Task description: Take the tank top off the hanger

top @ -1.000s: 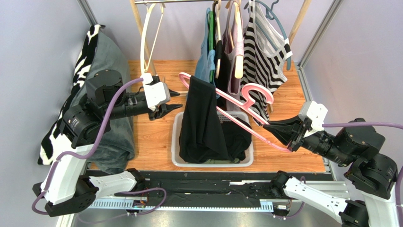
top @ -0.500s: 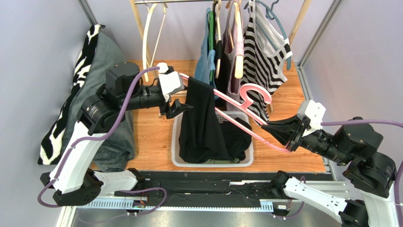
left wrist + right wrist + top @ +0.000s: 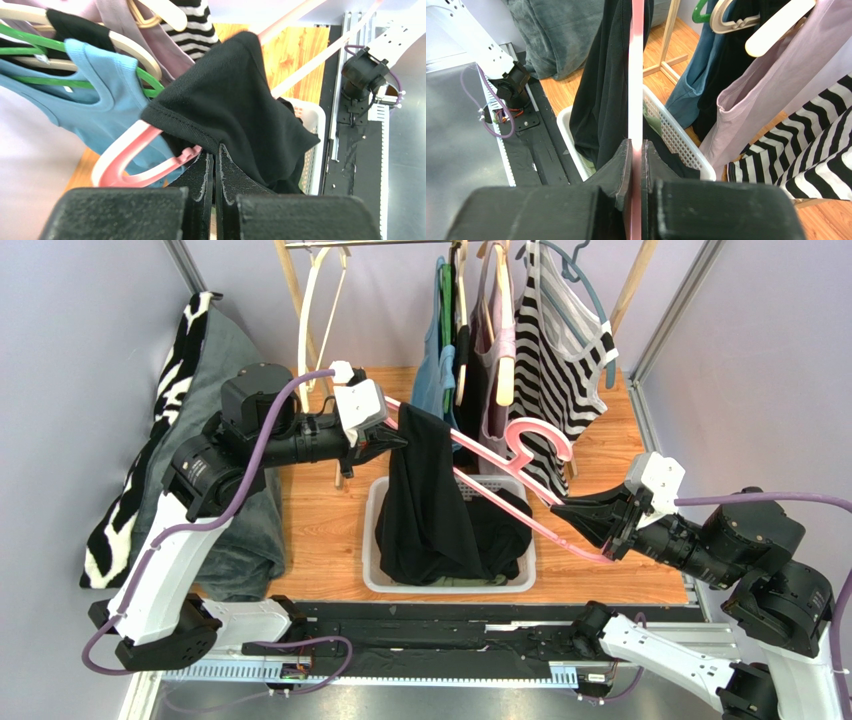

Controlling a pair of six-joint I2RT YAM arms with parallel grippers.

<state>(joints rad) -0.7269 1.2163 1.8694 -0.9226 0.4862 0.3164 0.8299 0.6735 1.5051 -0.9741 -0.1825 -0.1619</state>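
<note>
**A:** Where is the tank top?

**B:** The black tank top [image 3: 425, 500] hangs over the left end of a pink hanger [image 3: 636, 75]. The hanger slants from far left to near right above a white basket [image 3: 450, 587]. The lower part of the fabric drapes down into the basket.

**A:** And the pincers?

**B:** The right pincer [image 3: 560, 506] is clamped on the hanger's near right end. The left pincer [image 3: 215, 150] is closed. Its tips sit at the tank top's hemmed edge, just beside the hanger's left tip. Fabric is caught between them.

**A:** How much room is around it?

**B:** Bare wooden table [image 3: 320, 530] lies left of the basket, up to a grey cushion [image 3: 225, 360]. On the far side, a blue top [image 3: 100, 100] and a striped top [image 3: 565, 370] hang close behind. The striped one is near the hanger's hook.
</note>
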